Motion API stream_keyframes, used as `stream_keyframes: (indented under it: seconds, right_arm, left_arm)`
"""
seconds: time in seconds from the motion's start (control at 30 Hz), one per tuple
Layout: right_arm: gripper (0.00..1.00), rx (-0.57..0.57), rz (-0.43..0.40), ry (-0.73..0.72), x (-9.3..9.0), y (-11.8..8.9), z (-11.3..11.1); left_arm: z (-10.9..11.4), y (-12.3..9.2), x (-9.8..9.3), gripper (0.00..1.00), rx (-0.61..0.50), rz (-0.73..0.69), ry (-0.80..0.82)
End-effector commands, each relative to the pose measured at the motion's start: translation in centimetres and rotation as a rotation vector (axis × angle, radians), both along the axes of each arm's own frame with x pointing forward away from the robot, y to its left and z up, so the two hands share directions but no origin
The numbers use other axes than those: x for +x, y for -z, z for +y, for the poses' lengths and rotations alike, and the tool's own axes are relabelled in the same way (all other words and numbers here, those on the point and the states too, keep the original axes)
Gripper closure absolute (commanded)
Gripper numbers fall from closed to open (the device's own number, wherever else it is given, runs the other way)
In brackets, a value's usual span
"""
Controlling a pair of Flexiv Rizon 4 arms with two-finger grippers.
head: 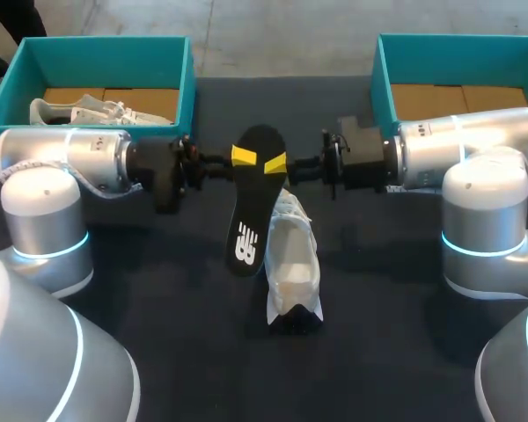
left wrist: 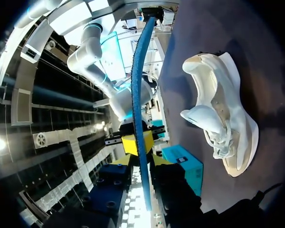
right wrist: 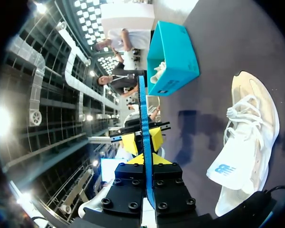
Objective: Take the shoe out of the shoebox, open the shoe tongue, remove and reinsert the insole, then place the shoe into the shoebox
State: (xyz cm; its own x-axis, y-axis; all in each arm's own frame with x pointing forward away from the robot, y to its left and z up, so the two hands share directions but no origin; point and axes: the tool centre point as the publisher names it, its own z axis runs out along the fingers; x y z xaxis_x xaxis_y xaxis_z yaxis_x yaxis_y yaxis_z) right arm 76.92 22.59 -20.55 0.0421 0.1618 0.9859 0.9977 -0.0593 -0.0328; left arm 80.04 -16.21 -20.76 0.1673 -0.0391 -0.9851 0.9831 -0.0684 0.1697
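One white shoe [head: 292,264] nearest, out of the boxes, resting on the dark table [head: 158,290] with its length running away from the robot. Just beyond and above it, the black insole [head: 257,198], lifted off the table and tilted, its near end hanging down beside the shoe. Pinched near its far end from opposite edges: left gripper [head: 242,158] clenched on the insole from the left, right gripper [head: 275,164] clenched on it from the right, the two close together. Edge-on in both wrist views, thin and blue. Farthest, two teal boxes: left shoebox [head: 189,79] with a second pale shoe [head: 88,110] inside, right shoebox [head: 383,79] with its brown cardboard floor in view.
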Motion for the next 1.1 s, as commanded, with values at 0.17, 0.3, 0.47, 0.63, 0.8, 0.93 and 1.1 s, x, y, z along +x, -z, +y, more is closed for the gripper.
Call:
stream_keyframes:
  seconds: [0.17, 0.3, 0.47, 0.63, 0.8, 0.93, 1.1]
  right_arm:
    - [1.0, -0.003, 0.001, 0.003, -0.06, -0.05, 0.16]
    - [1.0, -0.003, 0.001, 0.003, -0.06, -0.05, 0.16]
    - [1.0, -0.003, 0.001, 0.003, -0.06, -0.05, 0.16]
    - [1.0, -0.003, 0.001, 0.003, -0.06, -0.05, 0.16]
    - [1.0, -0.003, 0.001, 0.003, -0.06, -0.05, 0.16]
    - [1.0, -0.007, 0.004, -0.006, -0.08, -0.08, 0.25]
    - [0.0, -0.022, 0.001, -0.013, -0.09, -0.24, 0.39]
  left_arm:
    - [-0.15, 0.06, -0.16, 0.87, 0.003, -0.008, -0.015]
    - [-0.19, 0.03, -0.25, 0.92, 0.002, -0.011, -0.02]
    - [-0.47, 0.17, -0.38, 0.95, 0.004, -0.012, -0.02]
    - [-0.64, 0.23, -0.36, 1.0, 0.012, -0.022, -0.028]
    - [-0.64, 0.21, -0.34, 1.0, 0.012, -0.025, -0.031]
    - [-0.61, 0.19, -0.34, 1.0, 0.012, -0.026, -0.035]
    - [-0.48, 0.04, -0.39, 1.0, 0.011, -0.029, -0.038]
